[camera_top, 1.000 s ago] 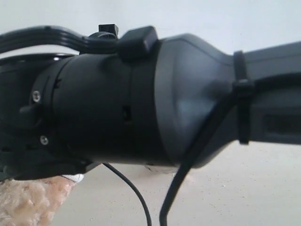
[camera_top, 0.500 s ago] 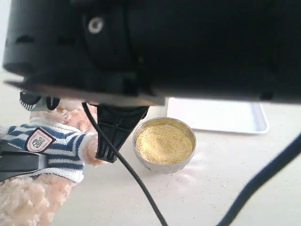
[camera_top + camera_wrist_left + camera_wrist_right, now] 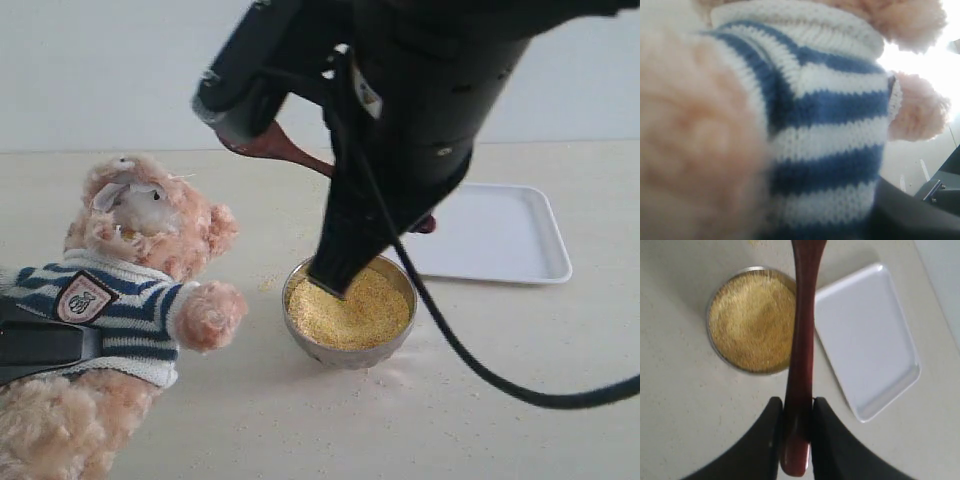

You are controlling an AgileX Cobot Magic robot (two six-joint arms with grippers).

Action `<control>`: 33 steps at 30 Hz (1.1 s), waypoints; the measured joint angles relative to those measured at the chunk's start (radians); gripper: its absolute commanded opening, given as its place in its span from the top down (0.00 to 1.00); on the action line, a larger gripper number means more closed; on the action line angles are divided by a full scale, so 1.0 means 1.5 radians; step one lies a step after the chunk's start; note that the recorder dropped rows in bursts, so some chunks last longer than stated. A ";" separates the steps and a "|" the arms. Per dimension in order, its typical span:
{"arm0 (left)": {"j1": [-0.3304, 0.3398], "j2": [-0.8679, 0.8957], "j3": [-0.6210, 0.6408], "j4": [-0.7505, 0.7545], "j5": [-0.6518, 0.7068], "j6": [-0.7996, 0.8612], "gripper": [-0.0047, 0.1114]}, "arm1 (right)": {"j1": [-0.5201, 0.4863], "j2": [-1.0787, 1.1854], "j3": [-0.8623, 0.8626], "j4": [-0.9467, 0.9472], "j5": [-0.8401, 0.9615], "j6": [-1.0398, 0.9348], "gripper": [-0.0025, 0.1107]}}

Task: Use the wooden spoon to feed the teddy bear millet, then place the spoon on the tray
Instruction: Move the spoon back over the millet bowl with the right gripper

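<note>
Left pincer (image 3: 60,345): closed on the striped torso of the fluffy light-brown teddy bear (image 3: 150,225), which leans at far left.
Right pincer (image 3: 797,407): clamped on the handle of the slim reddish-brown wooden spoon (image 3: 272,146). Its oval end hangs in the air, right of the bear's head and apart from the muzzle. Whether it carries grain, you cannot tell.
Fine yellow millet (image 3: 350,305): heaped in the round steel bowl (image 3: 345,355), with stray grains around.
Flat white tray (image 3: 500,240): right, just behind the bowl.
Your risks: the thin handle may pivot between the jaws and tip grain onto the shirt. The soft bear may sag away from the spoon.
</note>
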 measured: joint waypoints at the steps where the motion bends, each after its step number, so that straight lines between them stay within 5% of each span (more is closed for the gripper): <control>1: 0.000 0.000 0.000 0.000 0.000 0.000 0.92 | -0.007 -0.010 0.020 0.003 0.000 0.000 0.98; 13: 0.000 0.000 0.000 0.000 0.000 0.000 0.92 | -0.068 -0.065 0.206 0.019 0.004 -0.038 0.98; 33: 0.000 0.000 0.000 0.000 0.000 0.000 0.92 | -0.060 0.109 0.214 -0.200 0.003 -0.066 0.98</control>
